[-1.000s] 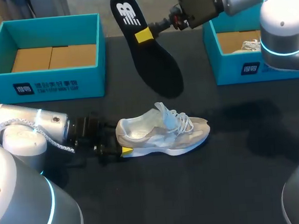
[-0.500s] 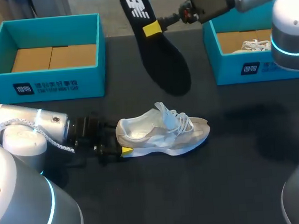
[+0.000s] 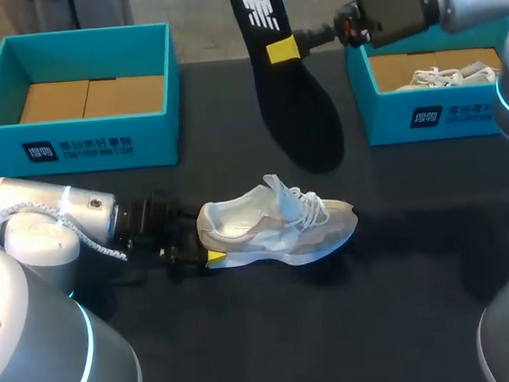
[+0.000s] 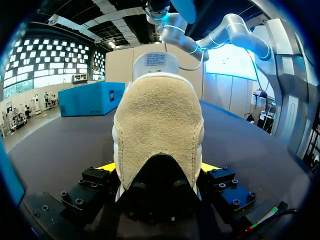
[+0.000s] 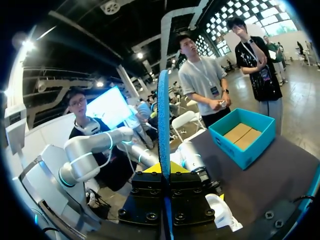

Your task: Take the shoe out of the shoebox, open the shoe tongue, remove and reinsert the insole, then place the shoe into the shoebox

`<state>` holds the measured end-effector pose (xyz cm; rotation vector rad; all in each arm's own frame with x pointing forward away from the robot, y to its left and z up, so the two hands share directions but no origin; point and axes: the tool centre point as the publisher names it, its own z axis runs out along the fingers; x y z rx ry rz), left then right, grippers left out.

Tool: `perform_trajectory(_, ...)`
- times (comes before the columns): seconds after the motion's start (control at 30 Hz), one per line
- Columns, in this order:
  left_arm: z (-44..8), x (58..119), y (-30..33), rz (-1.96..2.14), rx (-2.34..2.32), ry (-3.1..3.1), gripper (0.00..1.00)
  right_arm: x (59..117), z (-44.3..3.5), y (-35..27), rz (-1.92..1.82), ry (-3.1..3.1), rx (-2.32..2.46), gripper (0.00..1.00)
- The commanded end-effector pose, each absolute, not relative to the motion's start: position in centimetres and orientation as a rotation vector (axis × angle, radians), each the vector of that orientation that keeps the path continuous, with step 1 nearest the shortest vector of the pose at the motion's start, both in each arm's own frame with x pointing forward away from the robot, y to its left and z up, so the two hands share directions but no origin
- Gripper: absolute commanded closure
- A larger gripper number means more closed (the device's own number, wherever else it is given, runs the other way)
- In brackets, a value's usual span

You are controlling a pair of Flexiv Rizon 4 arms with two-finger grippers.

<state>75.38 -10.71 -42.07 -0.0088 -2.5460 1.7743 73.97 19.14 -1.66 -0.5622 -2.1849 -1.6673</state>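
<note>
Insole (image 3: 296, 101) pinched aloft, right arm (image 3: 416, 0) raised

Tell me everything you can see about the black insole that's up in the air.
The insole is thin, flat and foot-shaped, black on the face toward the head camera, with a white logo at its heel end; it looks like foam. The right gripper is shut on it near the heel, one yellow tip on the black face. It hangs tilted in the air, heel up, toe down toward the white shoe without touching it. Only the gripper touches it.
</note>
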Motion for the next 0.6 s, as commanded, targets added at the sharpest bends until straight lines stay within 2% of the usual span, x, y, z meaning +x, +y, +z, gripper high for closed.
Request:
perform_trajectory(0.03,-42.3,75.2,-10.7,1.776,-0.008,-2.548,1.00,72.2,-2.0,18.7,-1.722,-2.167,-0.616,1.00)
perform_trajectory(0.6,-42.3,75.2,-10.7,1.776,-0.008,-2.548,1.00,67.7,-1.4,19.1,-1.808,-2.094,-0.676,1.00)
